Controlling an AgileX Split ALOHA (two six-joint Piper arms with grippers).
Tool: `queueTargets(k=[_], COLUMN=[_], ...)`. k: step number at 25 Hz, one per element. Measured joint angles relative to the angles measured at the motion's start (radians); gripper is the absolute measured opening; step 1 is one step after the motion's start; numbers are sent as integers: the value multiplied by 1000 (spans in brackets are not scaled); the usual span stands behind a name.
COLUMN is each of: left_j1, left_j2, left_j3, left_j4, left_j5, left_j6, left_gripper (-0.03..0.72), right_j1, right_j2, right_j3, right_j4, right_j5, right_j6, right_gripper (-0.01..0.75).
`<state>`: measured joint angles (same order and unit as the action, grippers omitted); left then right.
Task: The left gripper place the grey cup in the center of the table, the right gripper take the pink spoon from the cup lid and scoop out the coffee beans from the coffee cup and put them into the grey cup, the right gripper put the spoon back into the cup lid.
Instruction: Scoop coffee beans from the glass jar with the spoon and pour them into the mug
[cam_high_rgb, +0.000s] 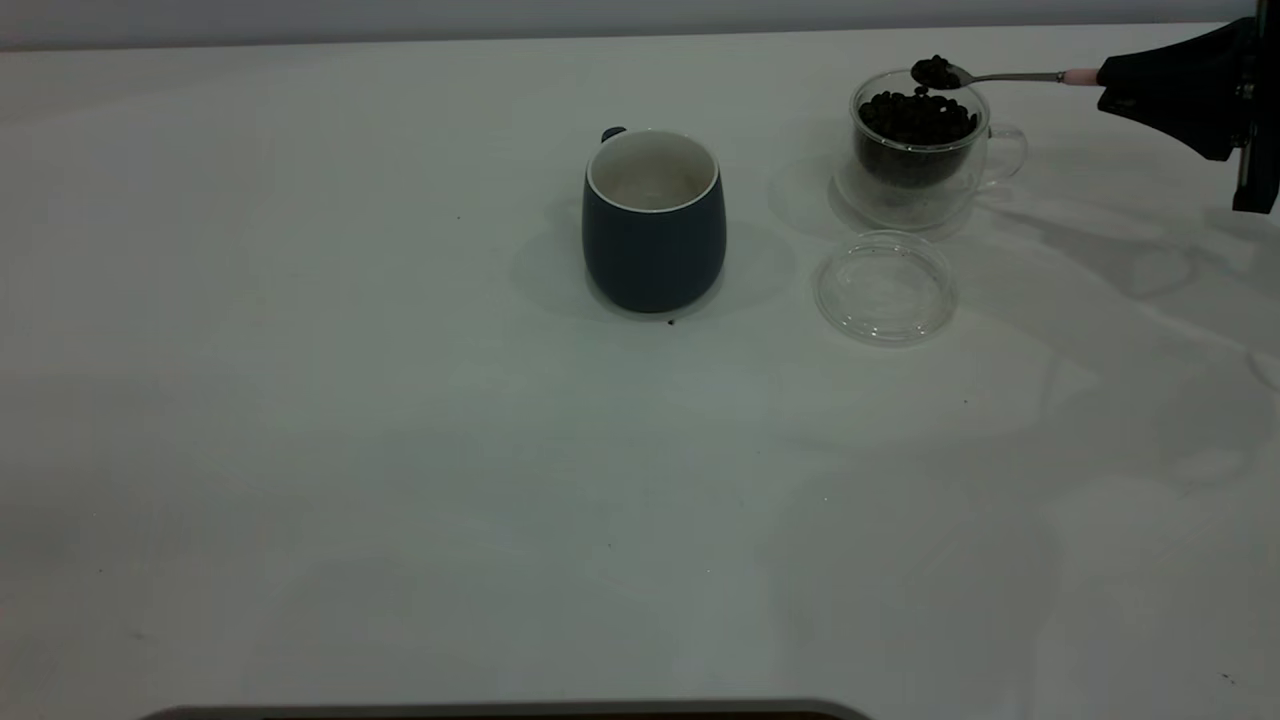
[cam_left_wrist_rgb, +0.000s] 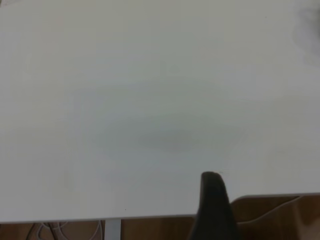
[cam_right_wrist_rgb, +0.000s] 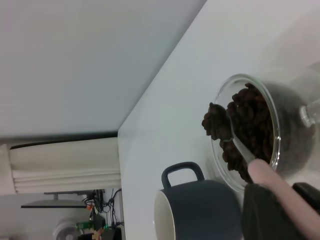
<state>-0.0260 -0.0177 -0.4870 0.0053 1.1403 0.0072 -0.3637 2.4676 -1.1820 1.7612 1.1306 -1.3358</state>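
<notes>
Reaching in level from the right, the right gripper (cam_high_rgb: 1105, 85) clamps the pink spoon (cam_high_rgb: 1005, 76), heaped with coffee beans (cam_high_rgb: 933, 70), above the coffee cup (cam_high_rgb: 915, 150).

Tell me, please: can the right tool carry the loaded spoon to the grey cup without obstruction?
Probably yes. The right tool holds the pink spoon, loaded with coffee beans, above the coffee cup. Nothing stands between it and the open grey cup.

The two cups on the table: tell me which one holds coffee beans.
The coffee cup, clear glass, holds the coffee beans; the grey cup looks empty.
</notes>
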Motion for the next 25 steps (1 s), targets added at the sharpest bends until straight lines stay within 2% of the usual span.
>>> queueTargets(k=[11, 25], left_j1=[0, 0], left_j2=[0, 0], left_j3=[0, 0], left_j4=[0, 0], left_j5=[0, 0], left_j6=[0, 3], left_gripper=[586, 586], right_j1=[15, 204], right_j2=[0, 0], right_j3=[0, 0], right_j4=[-31, 3], right_j5=[1, 1], right_j6=[16, 21], right_gripper=[106, 106])
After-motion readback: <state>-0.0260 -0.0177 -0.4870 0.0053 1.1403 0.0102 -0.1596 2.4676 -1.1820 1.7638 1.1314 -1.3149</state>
